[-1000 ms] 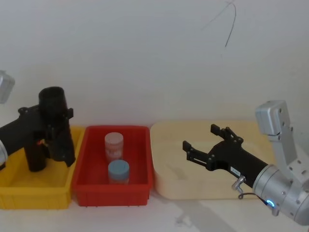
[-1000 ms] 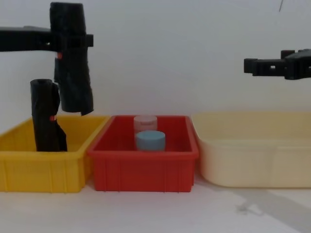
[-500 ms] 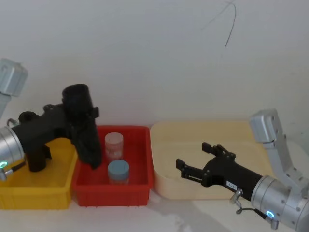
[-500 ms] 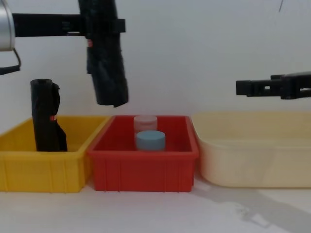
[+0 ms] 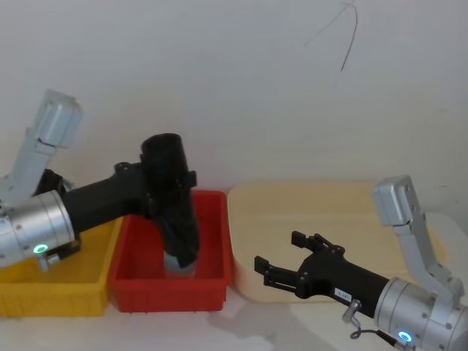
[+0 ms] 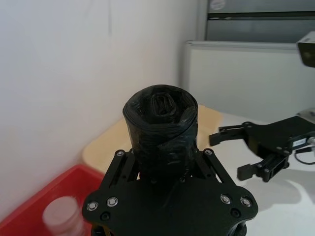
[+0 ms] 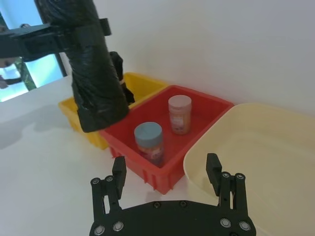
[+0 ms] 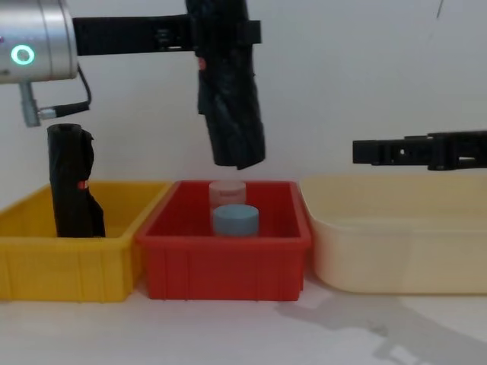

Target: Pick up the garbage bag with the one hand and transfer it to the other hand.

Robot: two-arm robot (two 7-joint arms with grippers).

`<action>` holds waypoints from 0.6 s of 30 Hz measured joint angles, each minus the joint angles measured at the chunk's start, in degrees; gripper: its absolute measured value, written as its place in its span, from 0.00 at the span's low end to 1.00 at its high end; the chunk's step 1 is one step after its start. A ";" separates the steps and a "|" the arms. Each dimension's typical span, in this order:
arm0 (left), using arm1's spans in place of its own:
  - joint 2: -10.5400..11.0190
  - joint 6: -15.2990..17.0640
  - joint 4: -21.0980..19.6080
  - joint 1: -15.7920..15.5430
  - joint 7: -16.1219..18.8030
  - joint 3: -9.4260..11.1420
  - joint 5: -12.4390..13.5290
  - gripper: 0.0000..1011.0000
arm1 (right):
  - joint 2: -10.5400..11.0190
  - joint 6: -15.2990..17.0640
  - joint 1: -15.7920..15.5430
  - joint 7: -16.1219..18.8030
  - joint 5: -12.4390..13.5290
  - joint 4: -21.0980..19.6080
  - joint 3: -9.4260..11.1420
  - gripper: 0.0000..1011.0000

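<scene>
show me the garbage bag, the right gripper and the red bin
garbage bag point(image 8: 232, 114): chest view, mid-length of the hanging roll.
right gripper point(image 5: 276, 251): head view, midway between its open fingertips.
red bin point(image 8: 228, 270): chest view, front wall.

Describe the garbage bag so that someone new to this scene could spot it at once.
Find the red bin, middle of three in a row. Above it the left gripper clamps the garbage bag, a thick black roll of crinkly plastic. Unlike the other black roll, standing in the yellow bin with a red mark, it hangs in the air.
</scene>
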 joint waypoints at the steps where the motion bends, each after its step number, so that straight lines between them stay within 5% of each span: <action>1: -0.22 -0.26 0.37 -0.36 -0.67 0.44 -0.08 0.36 | 0.00 -0.01 -0.01 0.11 0.14 0.00 -0.03 0.99; 18: -1.94 -3.29 4.23 -3.23 -6.10 4.59 -0.37 0.36 | 0.31 0.00 0.29 2.26 3.65 -1.53 0.15 0.99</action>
